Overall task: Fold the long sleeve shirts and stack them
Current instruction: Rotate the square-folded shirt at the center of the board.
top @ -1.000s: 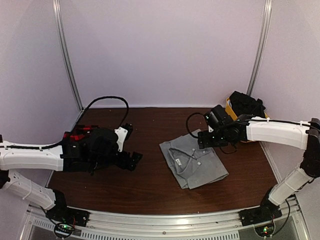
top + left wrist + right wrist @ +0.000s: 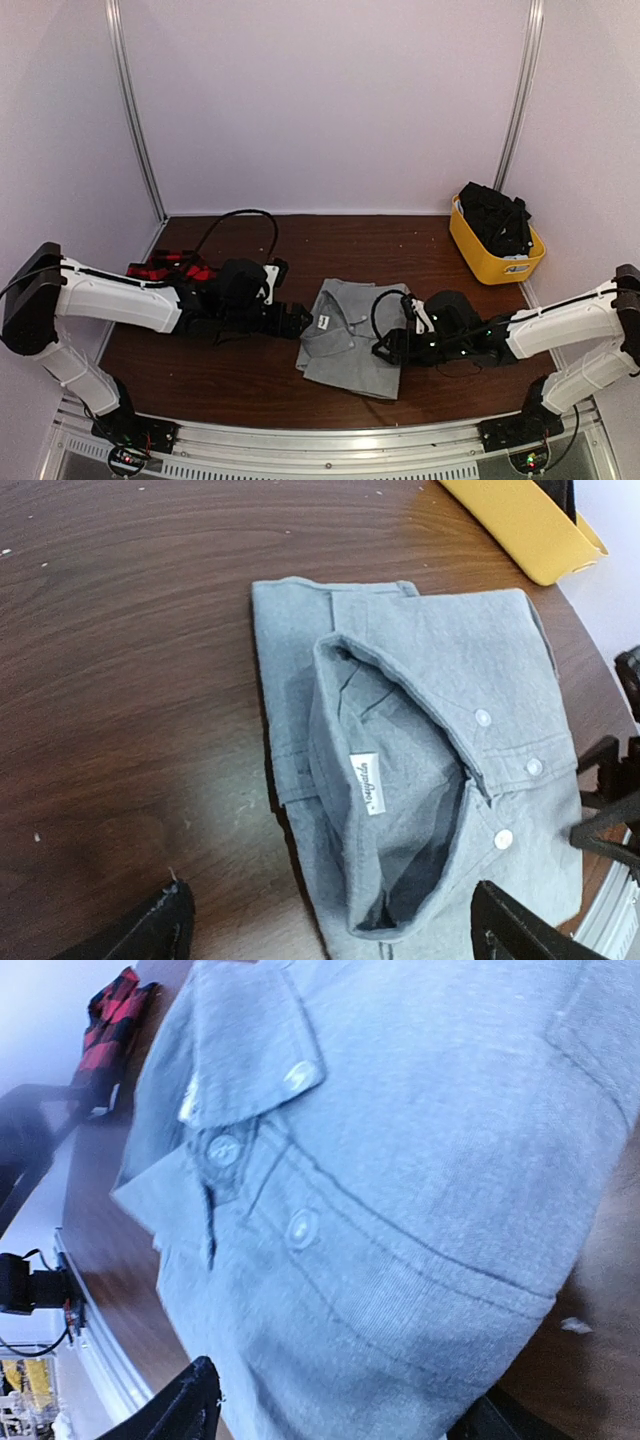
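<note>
— So, how far along is the folding, in your judgement?

— Mostly done, I think. On the brown wooden table (image 2: pixel 200 385) the grey shirt (image 2: pixel 345 350) lies near the middle as a compact packet, with the collar up and turned toward the left arm and the sleeves tucked out of sight — it looks folded, or nearly so. The red-and-black plaid shirt (image 2: pixel 165 268) is a flat, folded packet at the far left, partly hidden behind the left arm and well apart from the grey one. It looks folded already, but nothing is stacked yet.

— And the tools?

— The left gripper (image 2: pixel 292 320) hovers at the collar edge of the grey shirt, its fingers spread wide and holding nothing. The right gripper (image 2: pixel 392 346) is at the opposite edge, also spread, over the border of the cloth; whether it touches the cloth I cannot tell.

— Is something in the way?

— The yellow bin (image 2: pixel 485 260) with dark clothes (image 2: pixel 495 215) stands at the far right corner, apart from the work. The left arm reaches across in front of the plaid packet — it would need to swing back there, in my opinion. Small things: a white neck label (image 2: pixel 366 783) shows inside the collar, and white buttons (image 2: pixel 484 718) run along the placket.
</note>
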Controlling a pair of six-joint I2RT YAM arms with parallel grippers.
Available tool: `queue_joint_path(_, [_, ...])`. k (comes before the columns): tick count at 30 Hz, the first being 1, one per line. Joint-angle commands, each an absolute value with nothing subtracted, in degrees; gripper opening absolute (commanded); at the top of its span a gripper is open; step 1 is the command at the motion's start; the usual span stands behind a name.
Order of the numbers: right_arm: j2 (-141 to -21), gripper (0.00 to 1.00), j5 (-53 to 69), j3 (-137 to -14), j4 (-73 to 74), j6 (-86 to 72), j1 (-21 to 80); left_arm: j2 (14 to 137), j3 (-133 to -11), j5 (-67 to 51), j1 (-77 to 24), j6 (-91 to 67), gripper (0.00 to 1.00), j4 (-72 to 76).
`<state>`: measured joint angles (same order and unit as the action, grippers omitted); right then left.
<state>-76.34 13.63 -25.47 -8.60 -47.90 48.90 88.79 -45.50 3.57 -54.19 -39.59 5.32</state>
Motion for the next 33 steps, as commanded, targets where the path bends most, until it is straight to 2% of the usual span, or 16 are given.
queue_joint_path(1, [-78.01,0.77,5.66,-29.06,-15.47,-56.49,58.37,83.80,-42.94,9.32,-53.58,-40.28,0.98,2.22])
queue_joint_path(5, [-78.62,0.78,-1.14,-35.60,-6.21,-52.98,61.77,81.31,-40.28,8.59,-53.57,-41.65,0.98,1.55])
queue_joint_path(9, [-77.41,0.80,-10.49,-40.48,7.76,-47.50,58.98,79.63,-37.63,6.53,-53.58,-43.42,0.98,4.05])
queue_joint_path(18, [-77.11,0.82,-14.85,-46.72,18.29,-39.75,53.21,80.43,-37.74,6.03,-53.56,-43.59,0.98,4.71])
queue_joint_path(25, [-83.55,0.83,-6.74,-52.72,13.78,-25.97,42.37,83.06,-38.85,3.51,-53.59,-43.98,0.97,6.08])
queue_joint_path(33, [-100.90,0.85,12.58,-67.53,11.74,-14.07,34.18,83.35,-37.05,1.17,-53.65,-46.12,0.97,7.18])
